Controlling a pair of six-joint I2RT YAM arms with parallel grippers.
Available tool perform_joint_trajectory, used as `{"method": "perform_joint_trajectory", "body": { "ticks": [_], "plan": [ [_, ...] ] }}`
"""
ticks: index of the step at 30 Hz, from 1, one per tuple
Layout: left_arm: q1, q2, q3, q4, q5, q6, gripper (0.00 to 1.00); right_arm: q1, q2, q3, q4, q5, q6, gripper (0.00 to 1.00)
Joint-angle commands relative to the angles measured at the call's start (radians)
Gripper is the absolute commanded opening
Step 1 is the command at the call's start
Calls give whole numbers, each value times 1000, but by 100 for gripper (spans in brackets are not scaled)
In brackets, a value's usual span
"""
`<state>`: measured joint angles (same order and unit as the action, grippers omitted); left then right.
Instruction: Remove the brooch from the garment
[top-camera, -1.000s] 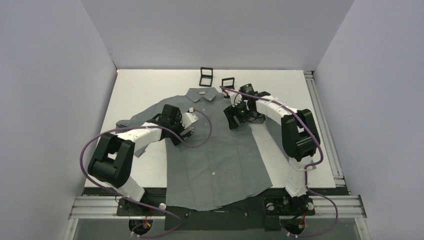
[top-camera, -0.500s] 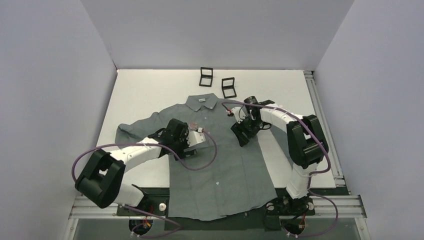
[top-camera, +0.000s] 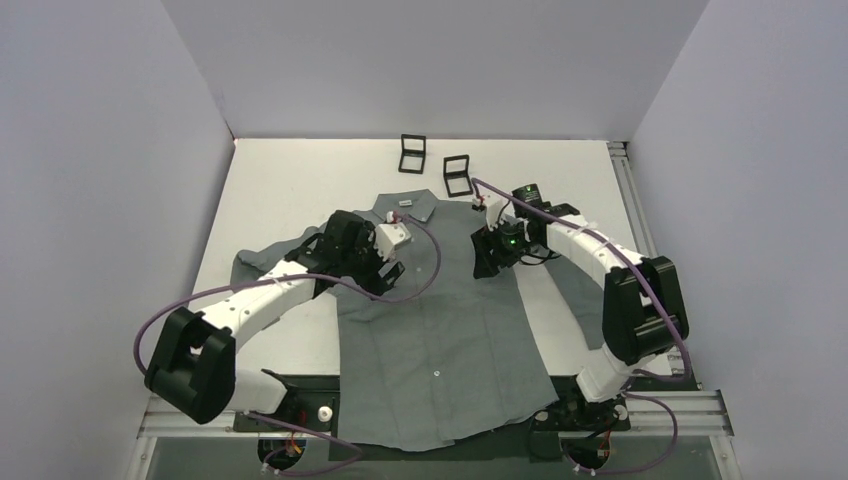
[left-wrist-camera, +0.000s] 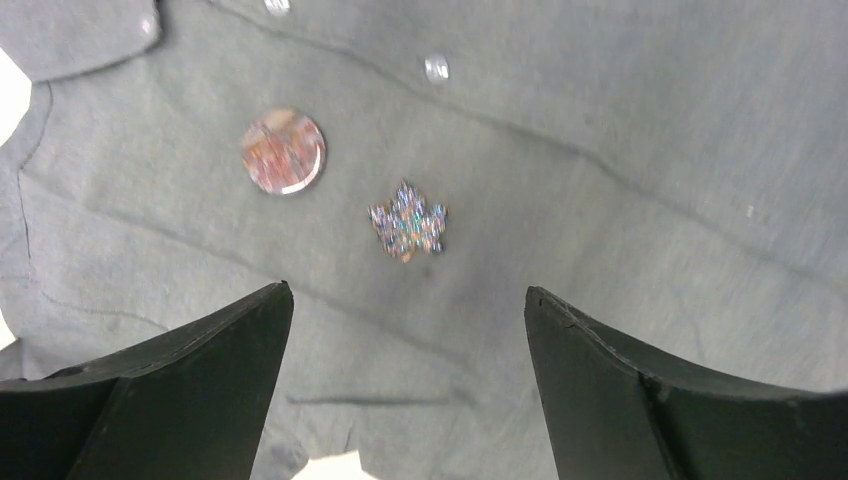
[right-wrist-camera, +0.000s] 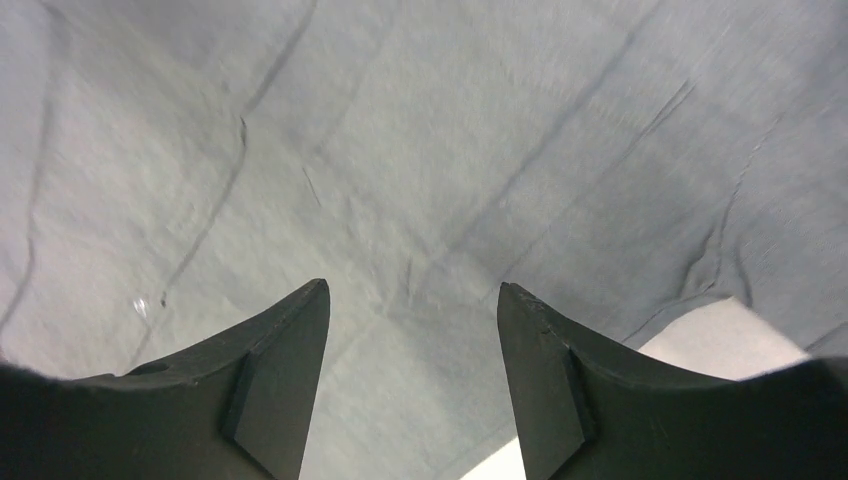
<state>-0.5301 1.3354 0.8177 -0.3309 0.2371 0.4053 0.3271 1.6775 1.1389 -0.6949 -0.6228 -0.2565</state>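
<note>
A grey collared shirt, the garment (top-camera: 440, 320), lies spread face up on a white tabletop (top-camera: 300, 180), with two small black boxes (top-camera: 412, 153) beyond its collar. The task has hardly begun: the brooch (left-wrist-camera: 283, 151) is pinned flat to the cloth and nothing grips it. In the left wrist view it shows as a small glittering leaf-shaped pin. It sits on the upper chest near the collar, just beside the row of white buttons (left-wrist-camera: 436, 68). Near it, but apart, is a round reddish-brown disc. The left gripper (left-wrist-camera: 405, 292) hovers above this patch with its fingers (left-wrist-camera: 200, 370) spread wide and empty; the brooch lies ahead of them, in line with the gap between them. The right gripper (right-wrist-camera: 412, 288) hangs over plain, creased cloth on the other side of the shirt front, its fingers (right-wrist-camera: 270, 380) moderately apart and holding nothing. From overhead the brooch cannot be made out, probably hidden beneath the left wrist. Grasping and pulling it free remain.
</note>
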Motion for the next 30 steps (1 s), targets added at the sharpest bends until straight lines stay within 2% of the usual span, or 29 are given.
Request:
{"method": "perform_joint_trajectory", "body": {
  "ticks": [1, 6, 11, 30],
  "plan": [
    [9, 76, 82, 86, 3, -212, 82, 3, -87, -45, 277, -69, 180, 58],
    [7, 158, 87, 125, -105, -260, 80, 3, -101, -55, 345, 28, 215, 58],
    [2, 221, 92, 122, -176, -289, 77, 3, -110, -80, 378, 47, 230, 58],
    [-59, 289, 108, 141, -229, -308, 73, 1, -133, -113, 417, 64, 235, 58]
  ]
}}
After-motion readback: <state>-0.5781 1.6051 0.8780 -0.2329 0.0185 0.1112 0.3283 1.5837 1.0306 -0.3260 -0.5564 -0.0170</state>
